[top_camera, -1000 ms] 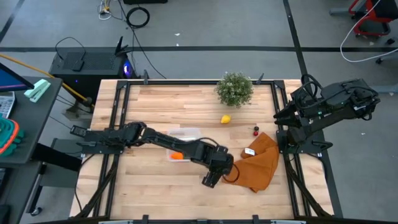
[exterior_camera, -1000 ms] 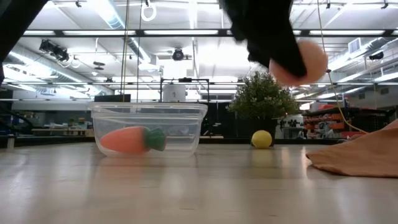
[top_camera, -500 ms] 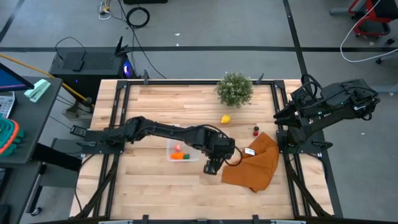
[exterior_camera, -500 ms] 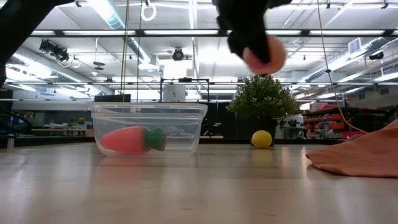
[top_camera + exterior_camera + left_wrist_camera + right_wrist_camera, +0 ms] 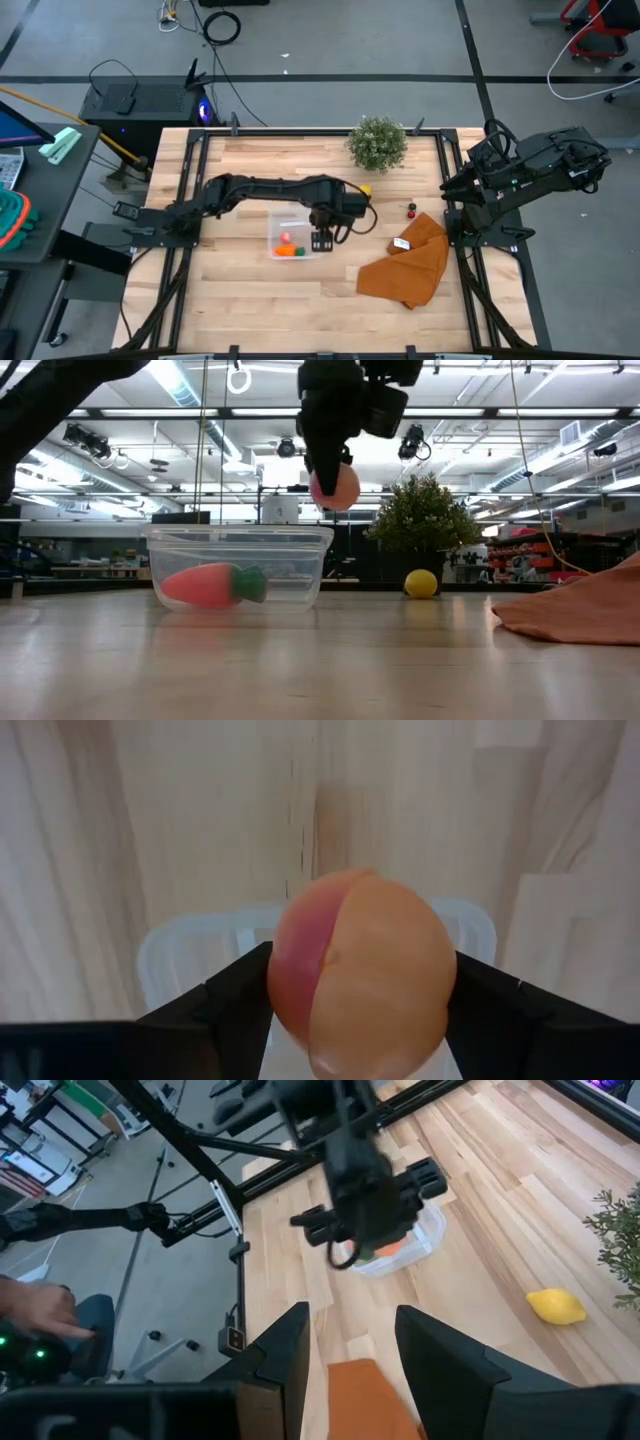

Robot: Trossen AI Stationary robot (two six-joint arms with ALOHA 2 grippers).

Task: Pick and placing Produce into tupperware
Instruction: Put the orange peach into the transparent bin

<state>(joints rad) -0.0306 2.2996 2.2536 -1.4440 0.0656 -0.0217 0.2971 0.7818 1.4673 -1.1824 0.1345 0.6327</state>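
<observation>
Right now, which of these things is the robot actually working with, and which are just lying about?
Part of the job:
peach held in the left gripper
tupperware
carrot inside it

Just lying about:
lemon
red berry
potted plant
orange cloth

The left arm reaches from its base at the table's left edge across to the tupperware [image 5: 296,232], its elbow raised and its wrist turned down. The left gripper [image 5: 322,238] hangs above the tupperware's right rim, fingers [image 5: 205,1010] pointing downward and clamped on the peach [image 5: 335,487], one dark finger on each side of it. The right arm sits folded at its mount, well to the right of the tupperware and off the table's right edge. The right gripper [image 5: 347,1355] appears to have its fingers parted, though only their backs show clearly
</observation>
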